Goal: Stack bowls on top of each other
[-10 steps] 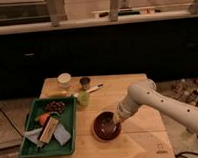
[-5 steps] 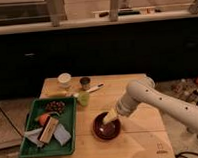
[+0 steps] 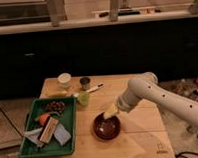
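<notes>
Reddish-brown bowl point(image 3: 106, 127), round, with no long axis, sat mouth-up on wooden table point(image 3: 141, 141), right of green tray point(image 3: 46, 153). Gripper point(image 3: 111, 111) hung above bowl's far rim, angled down; its hold could not be told. Green cup point(image 3: 83, 98) stood beyond.

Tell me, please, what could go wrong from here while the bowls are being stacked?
1. The end effector hangs above the back rim of the reddish-brown bowl; a low sideways move might drag or tip it.
2. The light-green cup stands close by, behind and to the left; an arm swing that way could knock it over.
3. The bowl lies near the green tray; a push left could bump it.
</notes>
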Tool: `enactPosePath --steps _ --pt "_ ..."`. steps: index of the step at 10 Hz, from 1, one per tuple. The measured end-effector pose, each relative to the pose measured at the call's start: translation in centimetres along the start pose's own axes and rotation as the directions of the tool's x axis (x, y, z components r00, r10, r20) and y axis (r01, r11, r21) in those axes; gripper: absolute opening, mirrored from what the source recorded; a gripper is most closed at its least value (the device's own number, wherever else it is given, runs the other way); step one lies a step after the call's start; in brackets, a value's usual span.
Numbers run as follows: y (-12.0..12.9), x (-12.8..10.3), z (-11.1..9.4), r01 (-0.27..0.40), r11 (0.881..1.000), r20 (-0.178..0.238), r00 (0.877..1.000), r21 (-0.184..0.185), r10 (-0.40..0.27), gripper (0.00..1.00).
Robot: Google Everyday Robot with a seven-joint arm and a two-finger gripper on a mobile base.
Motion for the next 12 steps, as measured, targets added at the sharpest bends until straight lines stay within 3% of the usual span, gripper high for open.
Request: enactPosePath --steps 3,12 --pt "0.4 2.7 -2.1 -0.022 0.999 -0.039 0.999 -0.023 0.021 0.8" --pt "0.6 2.9 -2.4 -0.033 0.999 -0.049 0.998 -0.034 0.031 0.8"
